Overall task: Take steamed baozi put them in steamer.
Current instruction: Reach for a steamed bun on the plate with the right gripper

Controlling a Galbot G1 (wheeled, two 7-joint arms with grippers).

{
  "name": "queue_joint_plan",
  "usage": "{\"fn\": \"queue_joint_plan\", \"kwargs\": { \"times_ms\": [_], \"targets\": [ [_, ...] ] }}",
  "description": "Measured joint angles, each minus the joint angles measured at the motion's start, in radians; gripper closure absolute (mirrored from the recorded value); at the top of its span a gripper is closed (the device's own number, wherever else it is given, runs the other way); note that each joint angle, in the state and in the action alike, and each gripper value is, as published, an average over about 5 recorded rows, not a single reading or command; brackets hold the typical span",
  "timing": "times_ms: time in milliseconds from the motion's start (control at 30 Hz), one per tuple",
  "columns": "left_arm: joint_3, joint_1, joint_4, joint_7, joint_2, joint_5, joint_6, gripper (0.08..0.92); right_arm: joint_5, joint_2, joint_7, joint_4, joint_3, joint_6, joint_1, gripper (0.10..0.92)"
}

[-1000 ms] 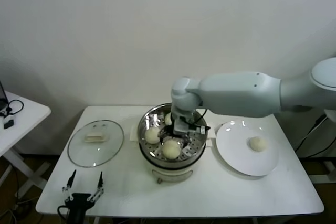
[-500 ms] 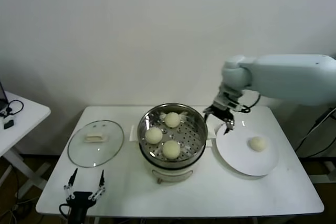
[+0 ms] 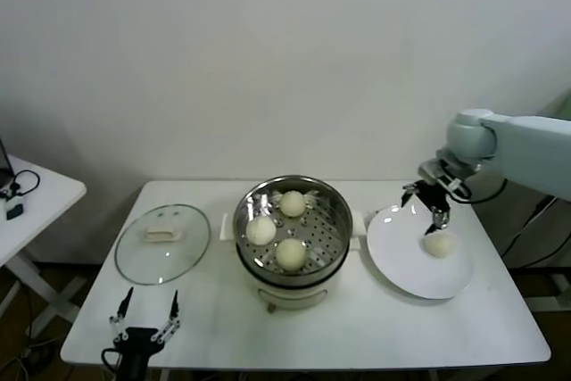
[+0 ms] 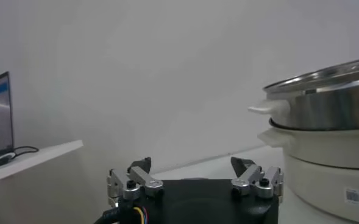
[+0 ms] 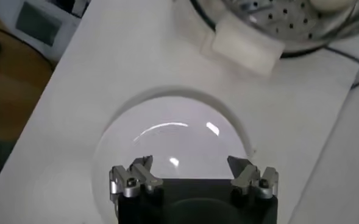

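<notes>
Right gripper [image 3: 429,204] poised above flat white plate [image 3: 397,260], jaws spread wide, empty, ready for last cream-white baozi [image 3: 437,244] | three buns settled in shiny steel steamer [image 3: 335,243] left of plate | left gripper [image 3: 143,317] parked, fingers apart.

Three views, one table

Our head camera looks down over the whole table [image 3: 357,327]; our left wrist sits low beside the steamer [image 4: 325,103]; our right wrist looks down on the plate [image 5: 179,140], steamer edge shared.
</notes>
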Motion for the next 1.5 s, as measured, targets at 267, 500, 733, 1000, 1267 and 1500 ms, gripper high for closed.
{"fn": "queue_joint_plan", "kwargs": {
  "times_ms": [267,500,733,1000,1267,1500],
  "targets": [
    [-0.001,-0.002,0.006,0.0,0.0,0.002,-0.001,0.177,-0.073,-0.028,0.004,-0.088,0.065,-0.029,-0.102,0.203],
    [-0.001,0.0,0.017,0.0,0.0,0.007,-0.002,0.177,-0.133,-0.03,0.004,-0.177,0.149,-0.028,-0.217,0.203],
    [-0.003,0.002,0.021,0.0,0.0,0.015,-0.002,0.177,-0.203,-0.011,0.019,-0.271,0.246,-0.008,-0.336,0.203],
    [-0.008,0.006,0.029,-0.001,0.0,0.017,-0.005,0.177,-0.276,0.03,0.03,-0.379,0.359,0.013,-0.456,0.203],
    [-0.009,0.003,0.029,-0.002,0.0,0.018,-0.005,0.177,-0.324,0.047,0.038,-0.44,0.434,0.023,-0.529,0.203],
    [-0.008,-0.001,0.029,-0.002,0.0,0.02,-0.002,0.177,-0.341,0.061,0.039,-0.471,0.478,0.027,-0.56,0.258]
  ]
}}
